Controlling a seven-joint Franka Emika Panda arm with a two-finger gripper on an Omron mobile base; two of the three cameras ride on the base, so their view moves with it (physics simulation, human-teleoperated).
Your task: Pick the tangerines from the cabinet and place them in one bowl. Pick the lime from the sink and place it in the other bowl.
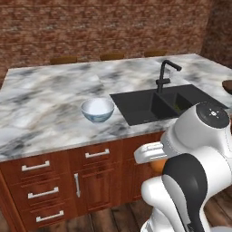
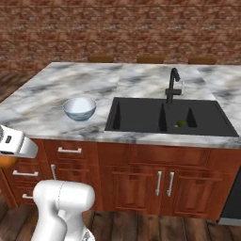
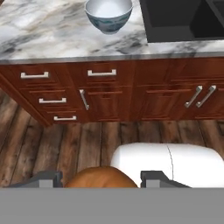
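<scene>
My gripper (image 3: 100, 180) is shut on an orange tangerine (image 3: 99, 178), which sits between the two dark fingertips. It hangs low in front of the counter, below the marble top, with the tangerine (image 1: 157, 166) under the white hand. From the right base view the fruit (image 2: 6, 161) is at the left edge. The pale blue-white bowl (image 1: 98, 109) (image 2: 80, 108) (image 3: 108, 13) stands on the counter left of the black sink (image 1: 145, 108) (image 2: 136, 115). The lime (image 2: 180, 124) lies in the sink's right basin. The dark brown bowl (image 1: 228, 86) peeks in at the right edge. The cabinet is in view.
A black faucet (image 1: 164, 74) (image 2: 173, 85) rises behind the sink. Wooden drawers with metal handles (image 1: 35, 166) (image 3: 52, 100) fill the counter front. My white arm (image 1: 190, 181) stands close before them, above a plank floor (image 3: 65, 144).
</scene>
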